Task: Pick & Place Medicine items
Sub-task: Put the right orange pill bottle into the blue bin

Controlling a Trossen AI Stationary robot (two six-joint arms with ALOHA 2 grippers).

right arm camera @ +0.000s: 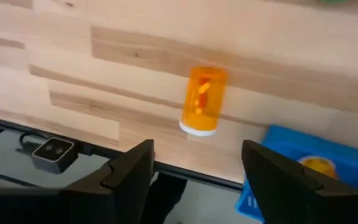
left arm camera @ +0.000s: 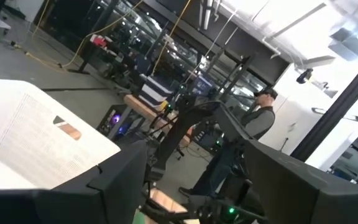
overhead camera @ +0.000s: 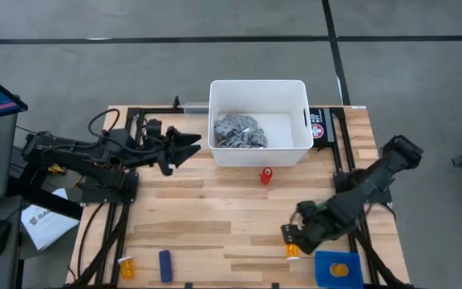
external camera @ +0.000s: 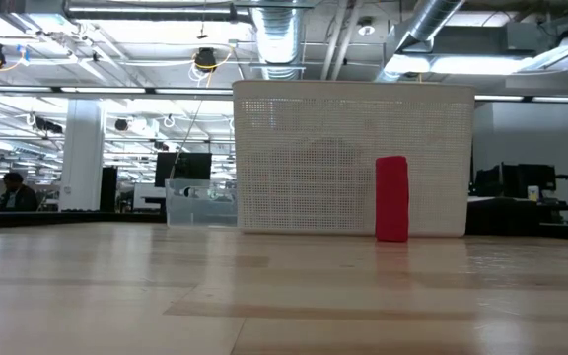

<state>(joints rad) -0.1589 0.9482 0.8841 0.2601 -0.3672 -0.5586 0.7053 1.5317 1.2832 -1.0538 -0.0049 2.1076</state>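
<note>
On the wooden table (overhead camera: 215, 217), I have the right gripper (right arm camera: 194, 171) spread wide just above a pill bottle (right arm camera: 202, 99) lying beside the blue box (overhead camera: 337, 269). Next I go down and pinch. The left gripper (overhead camera: 189, 148), open, waits beside the white bin (overhead camera: 259, 88). The wrist view shows the bottle's white cap.
</note>
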